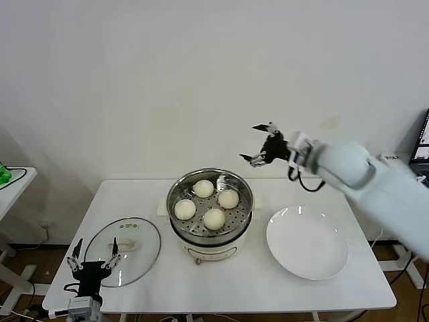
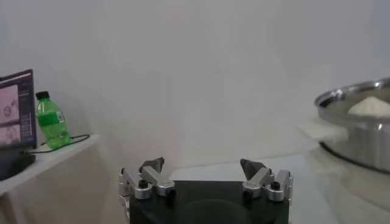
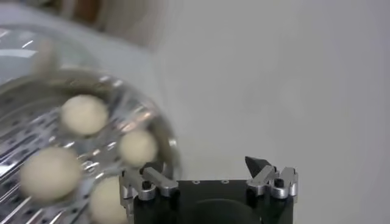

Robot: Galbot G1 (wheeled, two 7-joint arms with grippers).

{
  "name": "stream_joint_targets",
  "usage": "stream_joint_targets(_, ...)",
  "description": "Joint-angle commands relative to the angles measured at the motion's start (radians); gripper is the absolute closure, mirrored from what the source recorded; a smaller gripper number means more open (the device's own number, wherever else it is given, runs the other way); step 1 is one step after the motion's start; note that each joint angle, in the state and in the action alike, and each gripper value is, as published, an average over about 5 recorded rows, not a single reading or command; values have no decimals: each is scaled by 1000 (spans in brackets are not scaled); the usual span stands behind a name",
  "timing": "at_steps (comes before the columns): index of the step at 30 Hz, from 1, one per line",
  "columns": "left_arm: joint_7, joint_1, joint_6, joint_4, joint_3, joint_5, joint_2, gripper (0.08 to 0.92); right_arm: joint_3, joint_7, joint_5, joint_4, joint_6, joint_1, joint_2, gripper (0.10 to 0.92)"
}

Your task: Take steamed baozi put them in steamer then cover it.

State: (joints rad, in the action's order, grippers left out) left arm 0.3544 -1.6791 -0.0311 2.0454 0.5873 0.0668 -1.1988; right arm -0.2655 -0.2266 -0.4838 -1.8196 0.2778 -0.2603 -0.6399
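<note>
Left tool (image 1: 92, 261), spread empty, hangs off the table (image 1: 348, 295) edge; right tool (image 1: 258, 144), spread empty, above steamer (image 1: 210, 201).

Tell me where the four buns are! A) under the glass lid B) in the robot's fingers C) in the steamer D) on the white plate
C: all four buns sit on the holed tray inside the steamer, while the plate is bare, the lid lies flat on the table beside the steamer, and the right gripper is open above, holding nothing.
</note>
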Motion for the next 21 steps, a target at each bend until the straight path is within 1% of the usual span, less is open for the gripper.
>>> stream_joint_targets(1,4,-4,55,-72,4,-119,16,177,1054,141,129,-187,-325,-1071,-191,203)
stream_joint_targets(4,-1,-6,81,-88,5,-153,12,177,1172,94,159,-185,-431,-1169,-358,203)
stream_joint_targets(8,-4,-2,128,-114,8,-231,13,177,1259,35,188,-143,-579,-1259,-546,203)
stream_joint_targets(11,6,1,159,-142,11,-313,25,177,1289,-11,146,-122,-662,-1326,-635,203)
stream_joint_targets(14,13,1,163,-162,20,-393,51,177,1315,-69,73,-118,-679,-1385,-683,202)
stream_joint_targets(17,2,-2,127,-183,38,-497,80,177,1329,-141,17,-111,-677,-1435,-698,203)
stream_joint_targets(21,-30,6,73,-239,55,-649,109,177,1325,-190,2,-84,-686,-1456,-714,203)
